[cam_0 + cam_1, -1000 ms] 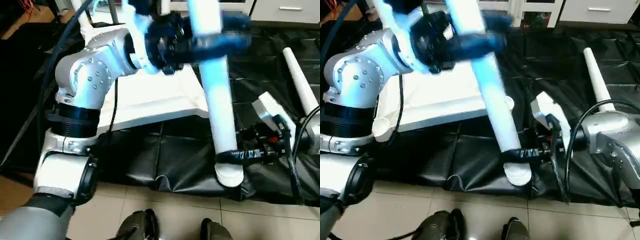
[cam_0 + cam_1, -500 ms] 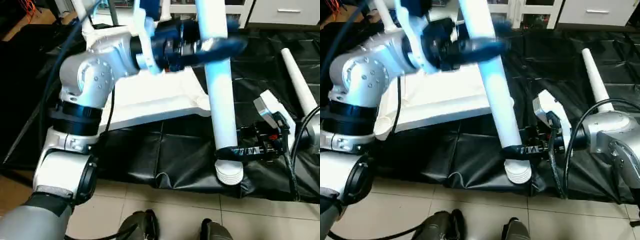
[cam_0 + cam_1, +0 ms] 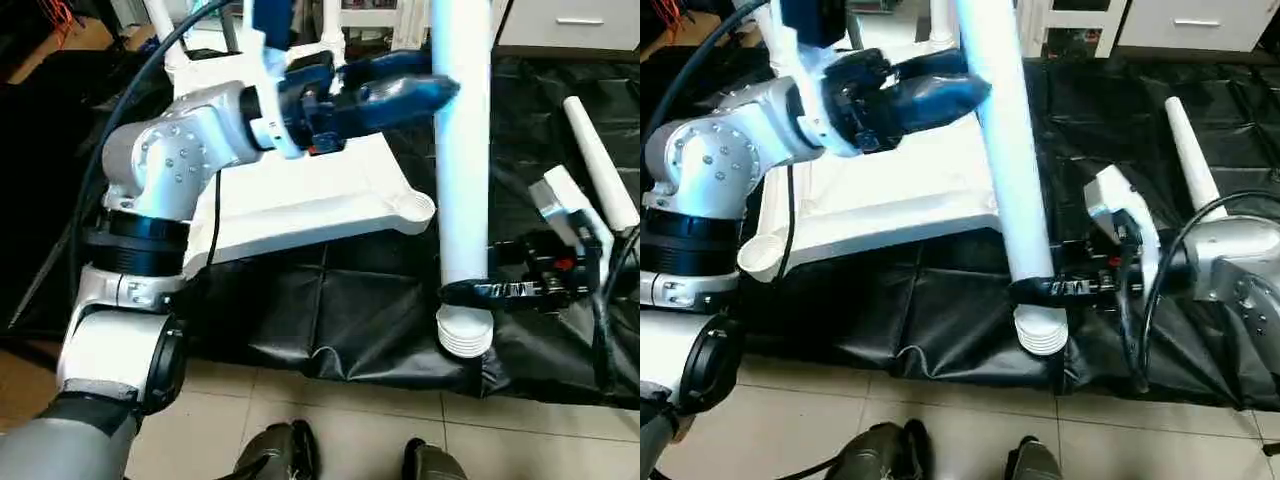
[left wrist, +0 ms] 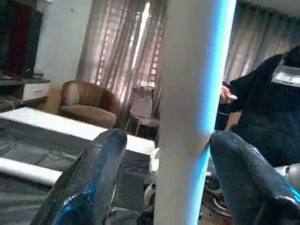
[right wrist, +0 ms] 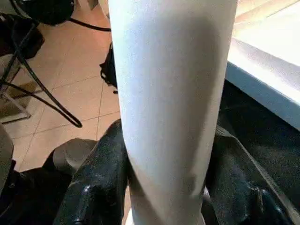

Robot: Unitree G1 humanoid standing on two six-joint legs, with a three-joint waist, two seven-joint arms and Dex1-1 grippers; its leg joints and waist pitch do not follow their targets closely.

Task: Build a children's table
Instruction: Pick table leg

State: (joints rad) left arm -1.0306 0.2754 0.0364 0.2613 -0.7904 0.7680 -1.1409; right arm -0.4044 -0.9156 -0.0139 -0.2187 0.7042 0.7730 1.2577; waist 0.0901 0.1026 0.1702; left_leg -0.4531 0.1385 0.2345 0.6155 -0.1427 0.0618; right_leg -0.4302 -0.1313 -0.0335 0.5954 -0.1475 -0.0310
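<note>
Children's table: one white top (image 3: 300,195) is lying on the black sheet (image 3: 330,310), corner socket (image 3: 413,207) showing at its near right corner, a second socket (image 3: 758,258) at the near left. Counting legs: one leg (image 3: 462,150) is standing near-upright in front of the top's right corner, ribbed end down just above the sheet; a second leg (image 3: 598,160) is lying on the sheet well off to the right; a third white tube (image 4: 23,169) is lying on the sheet in the left wrist view, can't tell if it's the same one. Two grippers. Right gripper (image 3: 468,291) is clamping the upright leg just above its ribbed end, fingers (image 5: 101,183) pressing on both sides. Left gripper (image 3: 420,85) is sitting higher up at the same leg, fingers (image 4: 91,178) standing wide; in the left wrist view there's a clear gap between the leg and the one finger, the other looks right against it, contact unclear. Surface: the sheet is covering a table above beige floor tiles (image 3: 330,420), its wrinkled edge running along the front. Room: white drawer unit (image 3: 570,25) at the back, curtains (image 4: 117,61) and a brown armchair (image 4: 89,103) in the left wrist view, one person in dark clothes (image 4: 262,112) standing off to the side.
</note>
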